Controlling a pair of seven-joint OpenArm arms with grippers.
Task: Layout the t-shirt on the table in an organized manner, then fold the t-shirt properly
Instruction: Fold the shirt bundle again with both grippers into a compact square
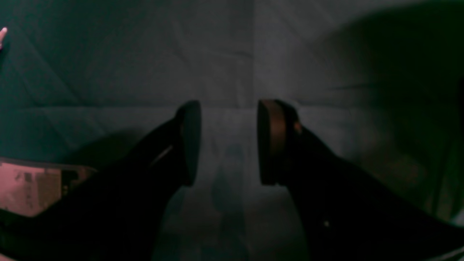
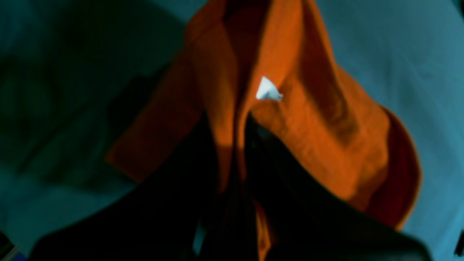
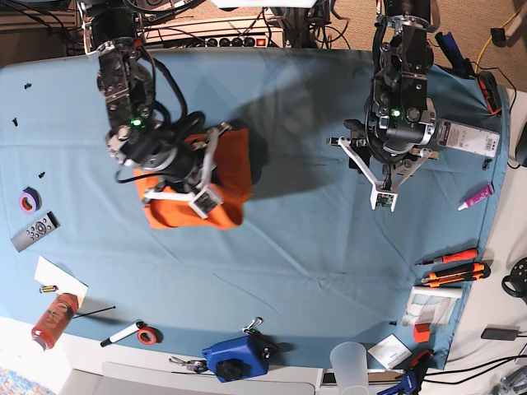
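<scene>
Right gripper [image 2: 235,152] pinching bunched t-shirt [image 2: 290,119]; lift slow so it unfurls over the counter [image 3: 313,247]. Left gripper [image 1: 228,143] hangs spread, holding nothing, ready to catch a hem.

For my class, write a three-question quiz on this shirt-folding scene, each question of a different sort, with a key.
1. True or false: the t-shirt lies spread flat on the table.
2. Which gripper is shut on the t-shirt? A) left B) right C) both
3. Fill in: the left gripper's jaws stand ____ above bare cloth.

Key
1. False: it is bunched in a heap under the right gripper.
2. B: the right wrist view shows orange fabric pinched between its jaws.
3. open: a clear gap shows between them, with nothing held.
</scene>
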